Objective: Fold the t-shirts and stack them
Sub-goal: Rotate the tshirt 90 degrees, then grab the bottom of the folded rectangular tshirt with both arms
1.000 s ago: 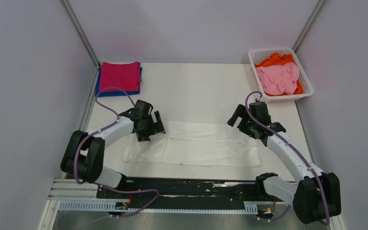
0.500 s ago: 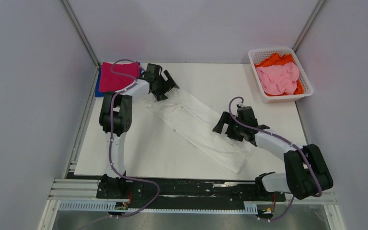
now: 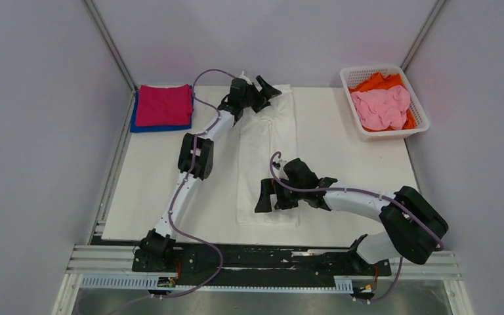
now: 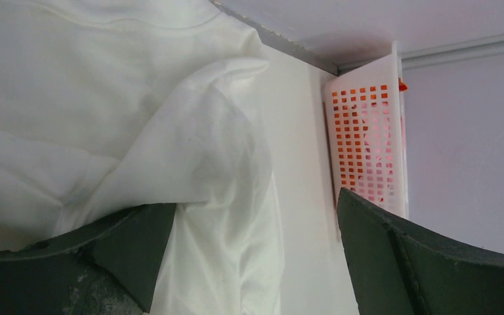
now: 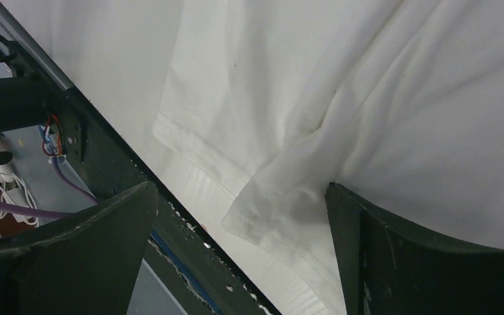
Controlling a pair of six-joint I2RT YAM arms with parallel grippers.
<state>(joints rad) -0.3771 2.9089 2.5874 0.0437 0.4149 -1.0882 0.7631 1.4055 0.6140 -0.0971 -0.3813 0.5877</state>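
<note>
A white t-shirt (image 3: 262, 151), folded into a long strip, lies front to back down the middle of the table. My left gripper (image 3: 263, 92) hovers open over its far end, and the left wrist view shows rumpled white cloth (image 4: 105, 98) under the wide-apart jaws (image 4: 252, 210). My right gripper (image 3: 264, 195) stands open over the near end; its wrist view shows the shirt's hem corner (image 5: 262, 210) between the fingers (image 5: 239, 197). A folded magenta t-shirt (image 3: 164, 104) lies on a blue one (image 3: 146, 126) at the far left.
A white lattice basket (image 3: 367, 69) at the far right holds a pink t-shirt (image 3: 382, 108) on an orange one (image 3: 375, 82); its side (image 4: 367, 131) shows in the left wrist view. The black base rail (image 3: 256, 259) runs along the near table edge (image 5: 138, 170).
The white shirt has swung from lying across the table to lying front to back. My left arm reached to the far edge; my right gripper moved left and nearer.
</note>
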